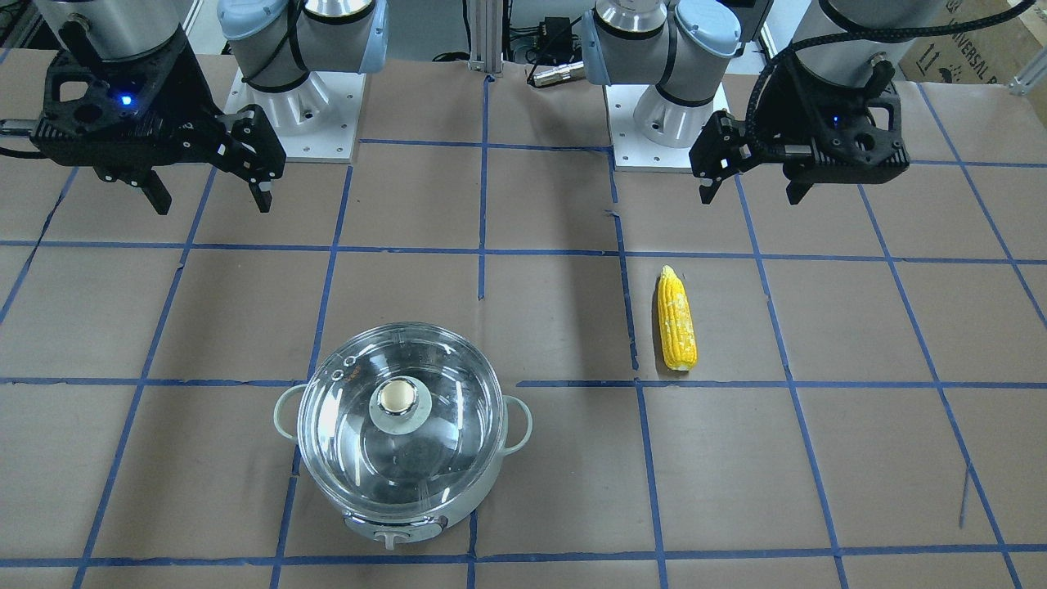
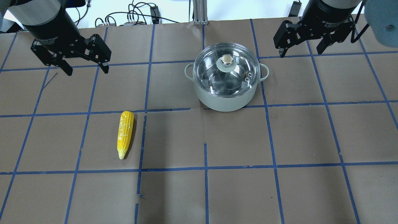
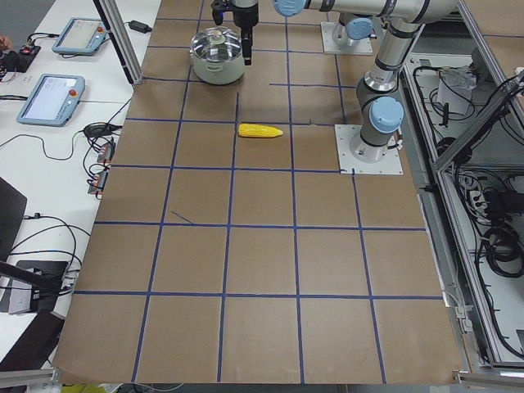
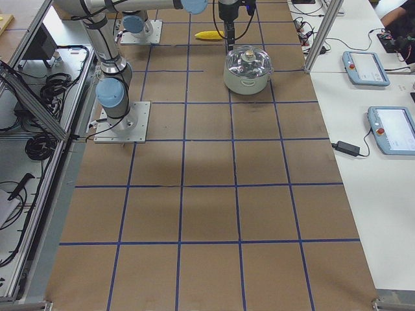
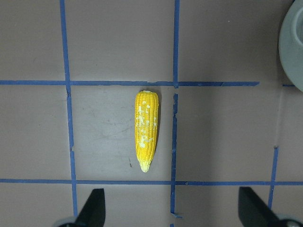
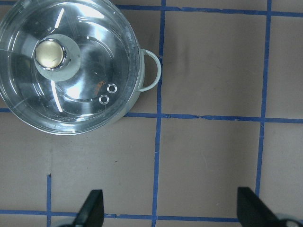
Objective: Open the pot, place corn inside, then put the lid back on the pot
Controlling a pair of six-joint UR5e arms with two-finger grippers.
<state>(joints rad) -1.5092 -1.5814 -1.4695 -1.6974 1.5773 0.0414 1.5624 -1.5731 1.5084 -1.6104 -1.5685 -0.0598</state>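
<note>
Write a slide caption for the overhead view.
Left hand, open, on the corn's side; right hand, open, by the pot, lid on.

Only a pale curved sliver of the pot [image 5: 293,47] at the left wrist view's right edge, all else cropped away. Of the left gripper [image 5: 169,189], just two dark fingers [image 5: 93,208] poking up from the bottom edge; likewise the right gripper [image 6: 169,189] in its own view, with the lid [image 6: 85,94] clipped at top and left (one loop handle lost with it). Pot's front knob hidden on the far side in the overhead view. From either end of the desk [image 3: 262,246], the corn [image 3: 260,130] too small for kernels.
</note>
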